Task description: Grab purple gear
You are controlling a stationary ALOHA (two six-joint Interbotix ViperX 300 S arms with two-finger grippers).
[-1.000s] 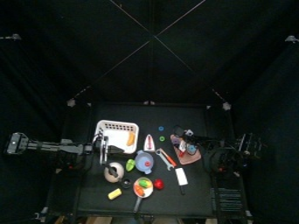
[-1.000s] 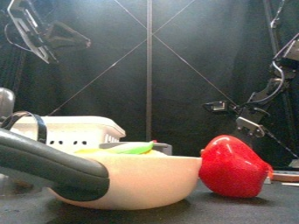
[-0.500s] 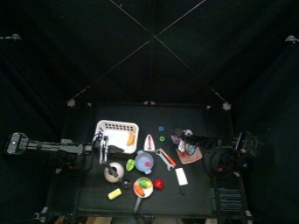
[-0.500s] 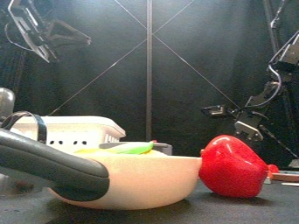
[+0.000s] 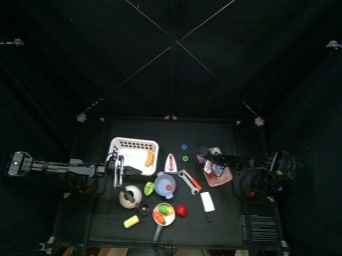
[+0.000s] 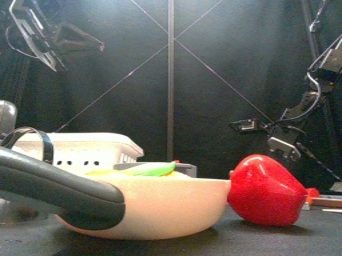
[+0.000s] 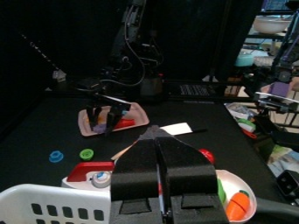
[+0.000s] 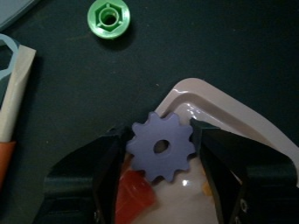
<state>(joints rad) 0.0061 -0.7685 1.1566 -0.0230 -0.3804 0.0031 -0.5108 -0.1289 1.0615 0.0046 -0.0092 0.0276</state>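
The purple gear, small and toothed, lies on the rim of a pinkish slab. My right gripper is open, one black jaw close on each side of the gear; whether they touch it is unclear. From above, the right gripper hovers over the slab at the table's right, and the gear itself does not show there. The left wrist view shows that gripper over the slab too. My left gripper is shut and empty, resting above the white basket.
A green round piece lies near the slab, with a blue round piece beside it. The white basket, a bowl with a dark handle, and a red pepper fill the table's middle and front.
The right arm has shifted slightly over the slab. The left arm has not moved.
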